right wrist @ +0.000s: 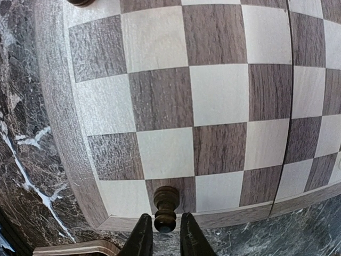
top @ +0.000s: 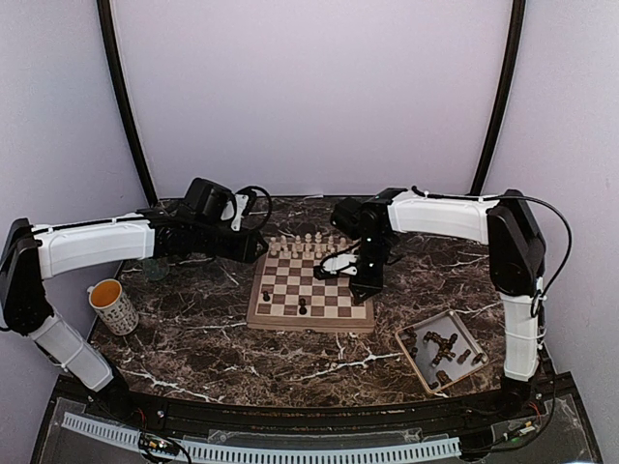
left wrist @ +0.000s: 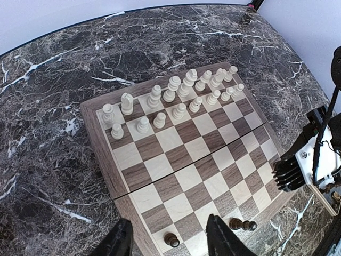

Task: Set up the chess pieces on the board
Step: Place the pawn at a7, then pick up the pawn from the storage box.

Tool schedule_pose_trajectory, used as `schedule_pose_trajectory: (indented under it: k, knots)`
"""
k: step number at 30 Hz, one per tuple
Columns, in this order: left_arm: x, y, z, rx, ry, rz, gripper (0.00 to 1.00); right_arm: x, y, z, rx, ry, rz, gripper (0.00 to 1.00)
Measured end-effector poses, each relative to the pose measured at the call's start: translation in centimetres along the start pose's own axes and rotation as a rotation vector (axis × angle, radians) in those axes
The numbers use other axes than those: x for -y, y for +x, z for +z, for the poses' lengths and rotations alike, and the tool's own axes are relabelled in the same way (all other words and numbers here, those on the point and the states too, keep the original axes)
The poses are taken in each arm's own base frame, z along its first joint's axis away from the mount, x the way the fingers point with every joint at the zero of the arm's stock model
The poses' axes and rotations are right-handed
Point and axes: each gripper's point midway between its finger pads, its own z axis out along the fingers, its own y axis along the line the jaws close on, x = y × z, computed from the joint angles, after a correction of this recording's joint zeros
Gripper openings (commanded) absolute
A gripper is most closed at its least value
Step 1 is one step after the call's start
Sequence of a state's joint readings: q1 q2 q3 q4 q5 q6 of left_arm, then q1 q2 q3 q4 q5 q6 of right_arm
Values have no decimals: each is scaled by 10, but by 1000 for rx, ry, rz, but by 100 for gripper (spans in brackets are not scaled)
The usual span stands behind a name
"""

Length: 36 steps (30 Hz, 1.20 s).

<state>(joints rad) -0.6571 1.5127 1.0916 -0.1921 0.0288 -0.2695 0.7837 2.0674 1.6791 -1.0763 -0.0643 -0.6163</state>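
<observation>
The board (top: 309,324) lies mid-table, with cream chessmen (top: 308,242) on its two far rows. Two dark chess pieces stand on its near part, one at the left (top: 266,296) and one nearer the middle (top: 303,307). My right gripper (top: 363,282) hangs over the board's right edge. In the right wrist view it (right wrist: 165,220) is part open around a dark piece (right wrist: 165,205) by the board's rim (right wrist: 58,133). My left gripper (top: 258,248) is open and empty over the board's left side. Its wrist view shows a dark pawn (left wrist: 171,239) below, and a dark piece (left wrist: 242,224) standing up.
A shallow beige tray (top: 462,333) at the front right holds several dark pieces (top: 437,346). A patterned mug (top: 113,305) stands at the front left. The right arm's gripper (left wrist: 290,173) shows at the right of the left wrist view.
</observation>
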Motion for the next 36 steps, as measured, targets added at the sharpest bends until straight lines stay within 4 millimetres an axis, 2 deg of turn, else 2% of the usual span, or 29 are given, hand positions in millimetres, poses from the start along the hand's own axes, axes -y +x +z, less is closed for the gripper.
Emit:
schedule_pose_trajectory:
  k: [8, 12, 17, 20, 23, 29, 32, 36]
  knots:
    - [0, 3, 5, -16, 3, -1, 50, 3, 4, 2, -7, 2, 6, 29]
    - [1, 2, 10, -24, 5, -1, 50, 3, 11, -7, 19, -9, 32, 31]
    - [2, 0, 14, -27, 10, 0, 50, -5, 45, -36, 60, -9, 95, 33]
    - [3, 1, 18, -35, 14, 0, 50, -12, 70, -45, 67, -7, 137, 33]
    - [6, -1, 23, -40, 27, -1, 50, -29, 99, -40, 38, -36, 166, 31]
    - [10, 4, 32, -65, 50, -3, 50, -73, 143, -20, -41, -120, 133, 31]
    - [12, 3, 36, -71, 63, -3, 50, -82, 152, -15, -62, -139, 123, 32]
    - [15, 1, 35, -68, 75, -3, 50, -81, 157, -10, -80, -127, 119, 32]
